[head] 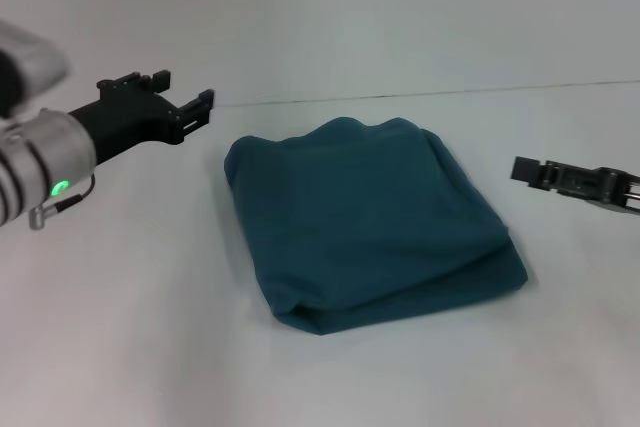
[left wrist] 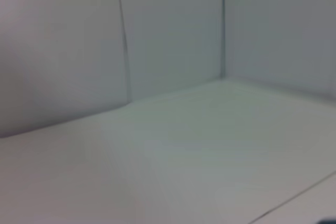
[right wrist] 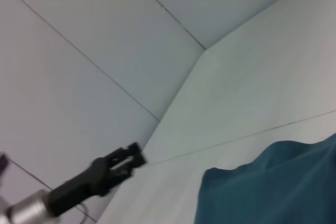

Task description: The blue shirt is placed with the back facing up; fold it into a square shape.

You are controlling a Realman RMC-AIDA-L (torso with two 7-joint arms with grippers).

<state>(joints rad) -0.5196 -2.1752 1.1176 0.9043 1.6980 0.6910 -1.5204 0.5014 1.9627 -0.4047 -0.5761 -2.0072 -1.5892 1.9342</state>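
The blue shirt [head: 365, 217] lies folded into a rough square in the middle of the white table [head: 120, 327], plain side up, with rumpled edges at the back and front right. My left gripper [head: 186, 95] hovers open and empty above the table, just off the shirt's back left corner. To the right of the shirt, my right gripper [head: 528, 171] hangs clear of the cloth. The right wrist view shows a corner of the shirt [right wrist: 273, 184] and, farther off, the left gripper [right wrist: 128, 157]. Only bare table and wall appear in the left wrist view.
A white wall [head: 330, 7] rises behind the table's far edge. White wall panels [left wrist: 168, 30] meet in a corner behind the table surface [left wrist: 210, 150].
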